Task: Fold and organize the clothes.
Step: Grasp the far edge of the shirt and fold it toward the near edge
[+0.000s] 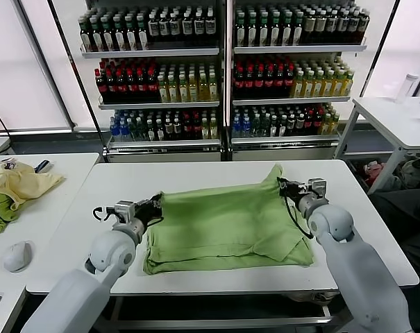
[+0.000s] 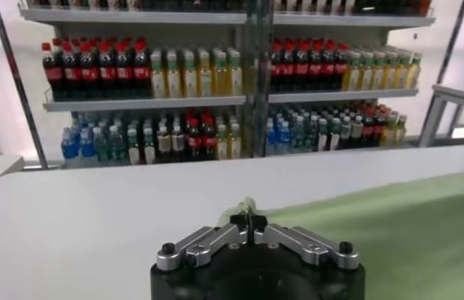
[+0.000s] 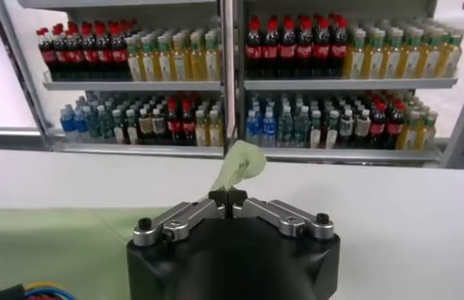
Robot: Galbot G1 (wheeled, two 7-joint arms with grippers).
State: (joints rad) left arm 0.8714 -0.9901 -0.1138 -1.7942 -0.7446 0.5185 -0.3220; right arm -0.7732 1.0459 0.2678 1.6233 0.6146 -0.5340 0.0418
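Pinching shirt: left gripper, right gripper, seemingly.

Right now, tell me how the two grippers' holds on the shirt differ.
The left gripper pinches the light green shirt at its left edge, well above the table. The right gripper pinches the far right corner, lifted so the cloth peaks. Both are shut on the shirt.
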